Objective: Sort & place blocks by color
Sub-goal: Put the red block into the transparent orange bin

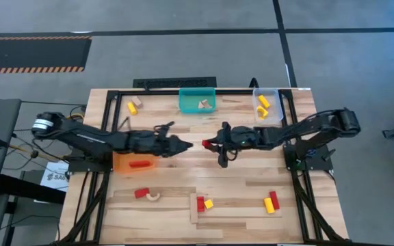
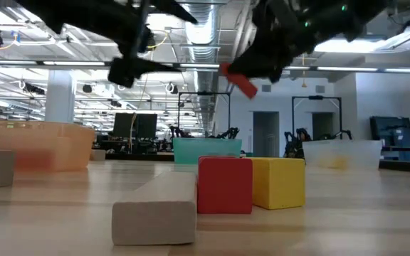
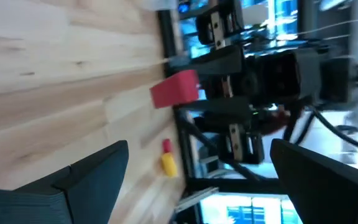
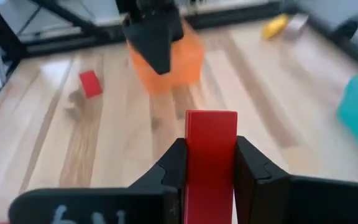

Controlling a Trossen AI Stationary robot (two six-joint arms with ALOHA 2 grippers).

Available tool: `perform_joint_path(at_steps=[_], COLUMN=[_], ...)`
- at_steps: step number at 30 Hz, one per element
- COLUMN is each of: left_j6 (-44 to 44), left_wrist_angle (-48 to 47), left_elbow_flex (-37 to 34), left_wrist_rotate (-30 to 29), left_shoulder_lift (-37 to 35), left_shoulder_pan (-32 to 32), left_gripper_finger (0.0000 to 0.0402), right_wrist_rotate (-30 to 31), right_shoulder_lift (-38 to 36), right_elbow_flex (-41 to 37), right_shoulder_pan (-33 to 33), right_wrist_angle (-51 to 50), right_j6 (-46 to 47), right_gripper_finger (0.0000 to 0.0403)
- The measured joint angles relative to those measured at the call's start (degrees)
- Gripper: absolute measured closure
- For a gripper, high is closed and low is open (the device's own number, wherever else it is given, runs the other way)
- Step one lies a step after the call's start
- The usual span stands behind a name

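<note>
Right hand [image 4: 211, 171] clamps a red block [image 4: 211, 149] between its fingers, facing the spread left hand [image 1: 183, 145]

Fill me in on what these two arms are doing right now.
The right gripper holds a red wooden block in the air above mid-table, facing the open left gripper, which hangs just opposite. An orange plastic bin under the left arm already holds one red bar. More blocks lie scattered on the wooden table.
</note>
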Motion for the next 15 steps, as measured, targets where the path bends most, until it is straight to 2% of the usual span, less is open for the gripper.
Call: perform_joint_path(at_steps=[6,15], left_j6=[-1.3,-0.7], left_wrist_angle=[-0.4,2.2], left_elbow_flex=[4.2,8.1], left_wrist_rotate=[9.0,14.8], left_shoulder_lift=[10.8,19.1], left_shoulder_pan=[3.1,5.1], left_gripper_finger=[0.0022,0.0022], right_wrist_rotate=[-1.3,-1.4], right_shoulder_lift=[5.8,11.5], right_elbow_flex=[2.2,5.0], right_shoulder_pan=[1.1,2.4], right_wrist_angle=[0.3,0.0], right_j6=[0.7,0.7], right_gripper_finger=[0.0324,0.0323])
